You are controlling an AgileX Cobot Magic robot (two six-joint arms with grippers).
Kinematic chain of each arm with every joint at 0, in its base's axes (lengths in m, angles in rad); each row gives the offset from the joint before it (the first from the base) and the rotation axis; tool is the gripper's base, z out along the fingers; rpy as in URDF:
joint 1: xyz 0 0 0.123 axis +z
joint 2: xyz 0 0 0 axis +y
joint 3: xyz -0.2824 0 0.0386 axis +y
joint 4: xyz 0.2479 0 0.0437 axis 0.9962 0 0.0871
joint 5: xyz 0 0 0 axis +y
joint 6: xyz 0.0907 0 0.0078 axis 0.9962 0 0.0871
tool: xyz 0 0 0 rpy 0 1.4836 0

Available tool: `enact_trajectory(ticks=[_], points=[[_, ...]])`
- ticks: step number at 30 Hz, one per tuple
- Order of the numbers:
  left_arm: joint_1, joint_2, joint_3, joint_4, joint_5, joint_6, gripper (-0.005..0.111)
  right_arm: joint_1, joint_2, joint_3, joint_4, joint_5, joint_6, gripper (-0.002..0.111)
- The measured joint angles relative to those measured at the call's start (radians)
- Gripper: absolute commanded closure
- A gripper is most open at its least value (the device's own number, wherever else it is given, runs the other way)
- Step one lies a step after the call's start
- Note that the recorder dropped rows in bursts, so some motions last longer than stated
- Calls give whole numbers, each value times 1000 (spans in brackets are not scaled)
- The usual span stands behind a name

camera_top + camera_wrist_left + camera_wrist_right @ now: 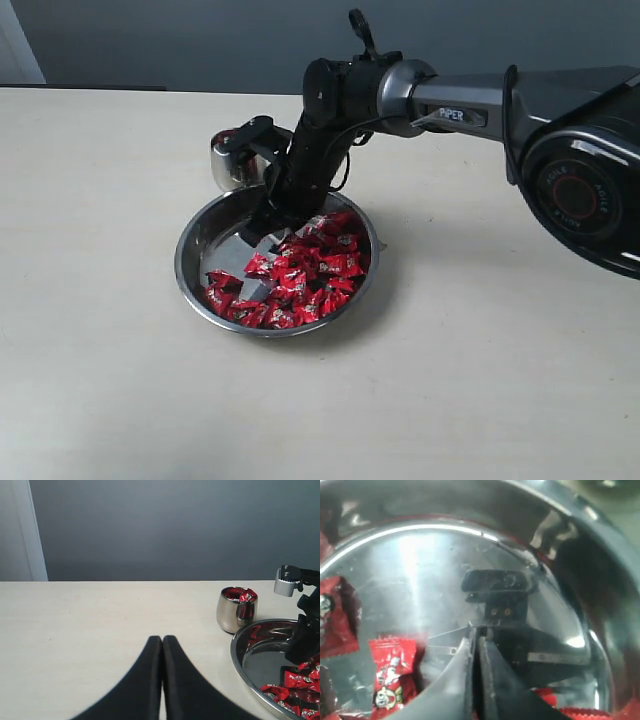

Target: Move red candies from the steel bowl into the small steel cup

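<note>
Right claw (474, 630) is moving pinched together at bowl's (181, 262) eleven o'clock, above bare steel; candies (312, 272) are lying toward five; left claw (162, 640) is hovering closed over table (75, 630).

Surface (110, 390): pale cream, matte, plain all over, with a soft grey shadow across its right part in the exterior view. Behind its far edge runs a flat blue-grey wall (160, 40), unmarked. At the left end of that wall stands a white vertical strip (18, 40), reaching down to the surface's far edge; what it is cannot be told.
</note>
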Motion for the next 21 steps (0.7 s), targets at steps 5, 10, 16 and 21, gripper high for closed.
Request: enact_trajectory(ticks=[5,10,16,21], points=[[0,0,0,0,0,0,106,0,-36,0,29,-58,0,109],[0,0,0,0,0,0,106,0,-69,0,88,-132,0,109],[0,0,0,0,0,0,106,0,-84,0,133,-320,0,109],[0,0,0,0,0,0,106,0,-89,0,161,-483,0,109]])
